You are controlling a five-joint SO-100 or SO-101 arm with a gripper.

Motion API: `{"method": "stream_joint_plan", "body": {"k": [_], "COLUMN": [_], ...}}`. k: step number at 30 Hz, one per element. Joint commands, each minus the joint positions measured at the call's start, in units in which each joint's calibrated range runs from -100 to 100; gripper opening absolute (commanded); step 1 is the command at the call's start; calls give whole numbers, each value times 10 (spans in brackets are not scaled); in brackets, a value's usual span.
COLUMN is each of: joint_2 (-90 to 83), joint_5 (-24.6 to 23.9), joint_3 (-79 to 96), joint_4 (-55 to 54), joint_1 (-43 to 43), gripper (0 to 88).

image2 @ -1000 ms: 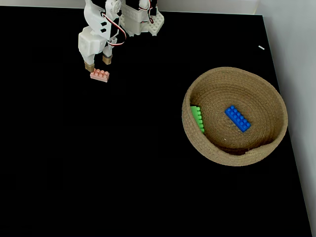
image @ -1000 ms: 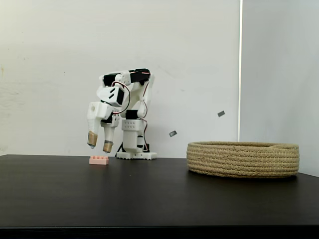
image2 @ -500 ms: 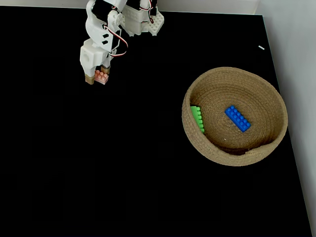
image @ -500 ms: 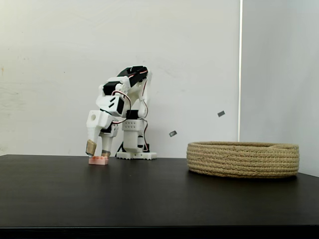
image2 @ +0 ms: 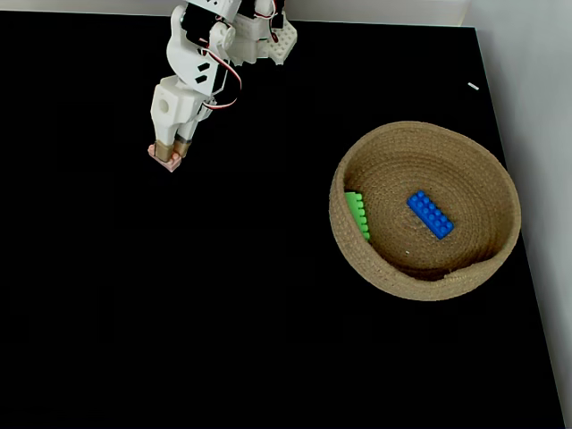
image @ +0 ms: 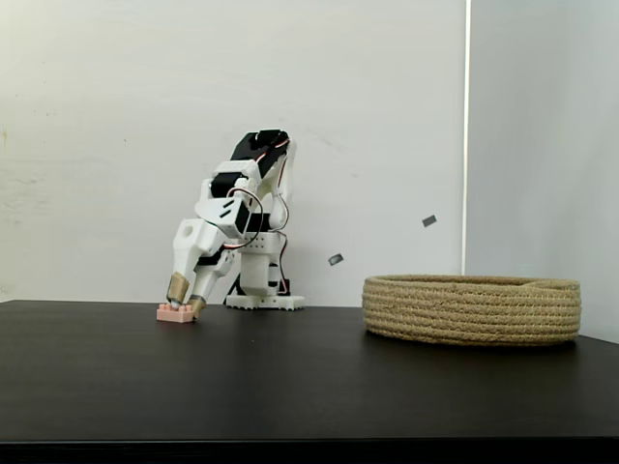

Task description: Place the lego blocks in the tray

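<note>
The pale pink lego block lies on the black table, left of the arm's base. My white gripper reaches down onto it, and one tan-tipped finger rests on top of the block, the other beside its end. From above, the pink lego block pokes out just below the gripper. The tray, a round coiled-rope basket, sits at the right with the blue lego block in its middle and the green lego block against its left wall. From the side, the tray hides both of them.
The arm's white base stands at the table's far edge. A wide stretch of black table separates the gripper from the tray. The table's right edge runs close past the tray, next to a pale wall.
The gripper dropped from above the pink block onto it and its fingers drew together. Block and gripper shifted a little toward the camera and left on the table.
</note>
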Motion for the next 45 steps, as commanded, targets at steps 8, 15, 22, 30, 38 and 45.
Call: {"method": "stream_joint_plan", "body": {"k": [8, 15, 22, 30, 38, 45], "joint_2": [-31, -49, -83, -59, 0, 61], "joint_5": [-27, -56, -216, -360, -382, -380], "joint_3": [-72, -131, -258, -384, -487, -539], "joint_4": [103, 195, 336, 361, 363, 355], "joint_1": [-3, -5, -61, -70, -38, -29], "gripper": [0, 0, 219, 349, 344, 336]}}
